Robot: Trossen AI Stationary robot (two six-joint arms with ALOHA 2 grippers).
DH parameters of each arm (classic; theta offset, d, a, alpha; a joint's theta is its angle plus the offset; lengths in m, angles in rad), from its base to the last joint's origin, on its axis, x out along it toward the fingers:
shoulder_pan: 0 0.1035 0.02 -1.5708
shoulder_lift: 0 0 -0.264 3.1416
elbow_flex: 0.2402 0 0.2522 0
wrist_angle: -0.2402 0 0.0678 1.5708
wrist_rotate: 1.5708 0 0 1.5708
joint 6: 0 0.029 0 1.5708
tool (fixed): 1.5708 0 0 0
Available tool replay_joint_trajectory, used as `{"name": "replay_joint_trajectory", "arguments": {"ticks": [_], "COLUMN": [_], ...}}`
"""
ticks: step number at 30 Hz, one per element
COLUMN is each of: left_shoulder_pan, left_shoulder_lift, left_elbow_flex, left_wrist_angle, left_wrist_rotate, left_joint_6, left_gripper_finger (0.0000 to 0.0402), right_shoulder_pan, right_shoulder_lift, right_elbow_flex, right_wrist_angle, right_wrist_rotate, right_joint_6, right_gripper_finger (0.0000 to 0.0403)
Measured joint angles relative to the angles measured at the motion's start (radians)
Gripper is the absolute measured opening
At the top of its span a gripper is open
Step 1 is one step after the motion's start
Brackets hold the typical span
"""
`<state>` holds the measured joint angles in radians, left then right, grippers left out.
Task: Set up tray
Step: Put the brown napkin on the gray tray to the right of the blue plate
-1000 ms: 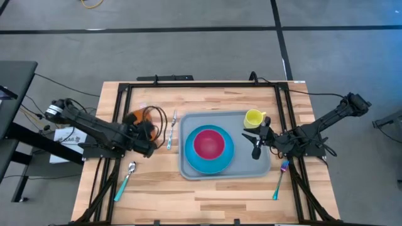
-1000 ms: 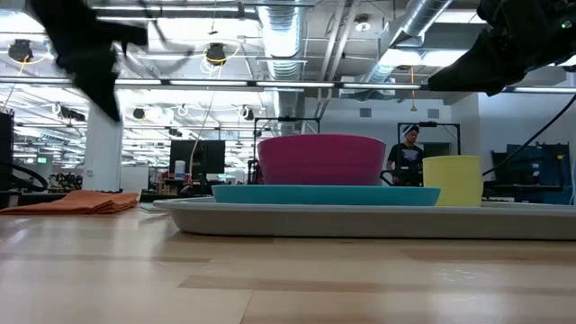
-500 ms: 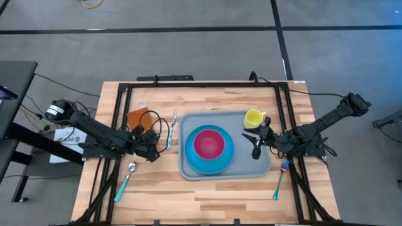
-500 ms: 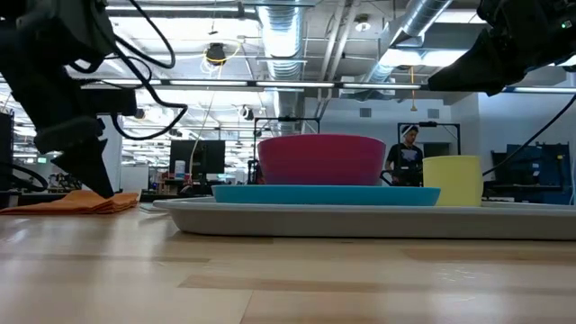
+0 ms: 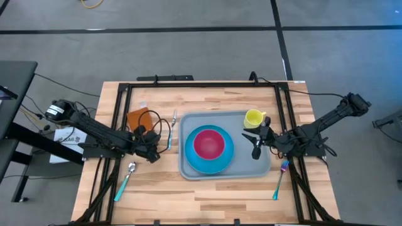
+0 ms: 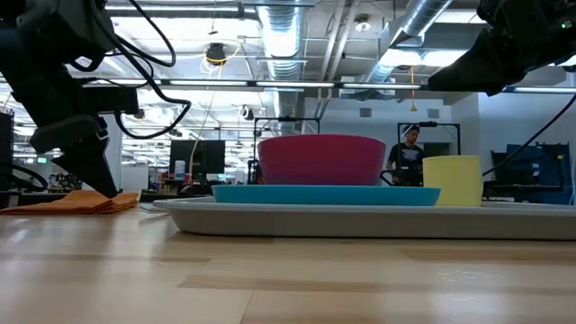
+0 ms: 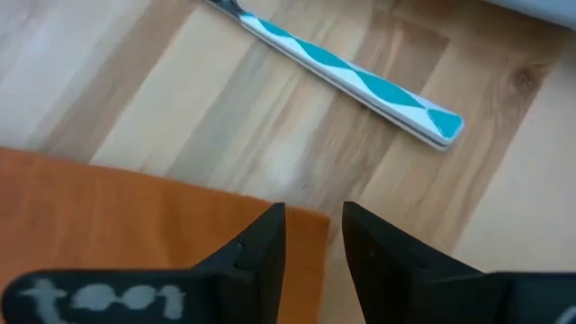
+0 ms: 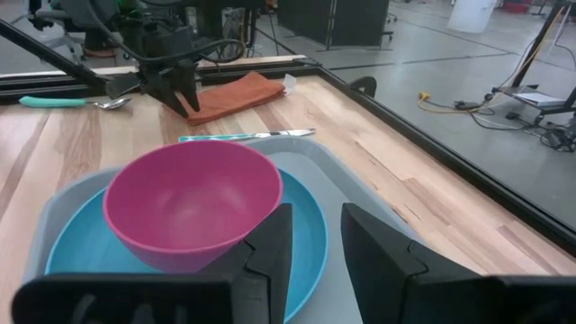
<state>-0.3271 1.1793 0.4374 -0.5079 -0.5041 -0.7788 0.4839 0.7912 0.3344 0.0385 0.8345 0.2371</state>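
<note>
The grey-blue tray point(image 5: 251, 166) lies right of the table's middle and carries a round blue plate point(image 5: 191, 160), a pink bowl point(image 5: 208, 143) on that plate, and a yellow cup point(image 5: 253, 117) in its far right corner. A folded orange napkin point(image 5: 137, 117) lies flat on the wood left of the tray. My left gripper point(image 5: 146, 133) stands low at the napkin's near right corner point(image 7: 297, 220), fingers a narrow gap apart. My right gripper point(image 5: 254, 143) hovers over the tray's right part, also narrowly open, holding nothing. My left gripper points down at the napkin's near right corner point(image 7: 270, 202), one finger over the cloth and one over bare wood. Whether the fingertips point(image 6: 97, 184) touch the napkin point(image 6: 72, 202) I cannot tell.
A teal-handled knife point(image 5: 170, 132) lies between napkin and tray. A teal-handled spoon point(image 5: 127, 176) lies near the table's near left corner. A blue and purple utensil point(image 5: 280, 179) lies right of the tray. A black frame borders the table. A person stands in the room behind.
My left gripper has moved off the napkin toward the near edge and come down from high above the table to the napkin's near right corner. The napkin, partly covered before, now shows flat on the wood. The right arm kept still.
</note>
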Motion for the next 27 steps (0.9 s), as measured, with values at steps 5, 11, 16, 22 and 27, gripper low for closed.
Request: {"name": "replay_joint_trajectory", "arguments": {"ticks": [5, 11, 16, 22, 27], "left_shoulder_pan": [0.000, 0.000, 0.000, 0.000, 0.009], "left_shoulder_lift": [0.000, 0.001, 0.001, 0.001, 0.001], "left_elbow_flex": [0.000, 0.000, 0.000, 0.000, 0.000], "left_wrist_angle": [0.000, -0.001, -0.002, -0.002, -0.003], "left_wrist_rotate": [0.023, 0.076, -0.009, 0.039, 0.016], "left_joint_6": [0.054, 0.106, 0.142, 0.133, 0.145], "left_gripper_finger": [0.0110, 0.0145, 0.0172, 0.0191, 0.0193], "right_shoulder_pan": [0.000, 0.000, 0.000, 0.000, 0.000], "right_shoulder_lift": [0.000, 0.000, 0.000, 0.000, 0.000], "right_elbow_flex": [0.000, 0.000, 0.000, 0.000, 0.000], "right_wrist_angle": [0.000, 0.000, 0.000, 0.000, 0.000], "right_wrist_rotate": [0.000, 0.000, 0.000, -0.026, -0.045], "right_joint_6": [0.000, 0.000, 0.000, 0.000, 0.000], "right_gripper_finger": [0.0093, 0.0093, 0.0093, 0.0093, 0.0093]}}
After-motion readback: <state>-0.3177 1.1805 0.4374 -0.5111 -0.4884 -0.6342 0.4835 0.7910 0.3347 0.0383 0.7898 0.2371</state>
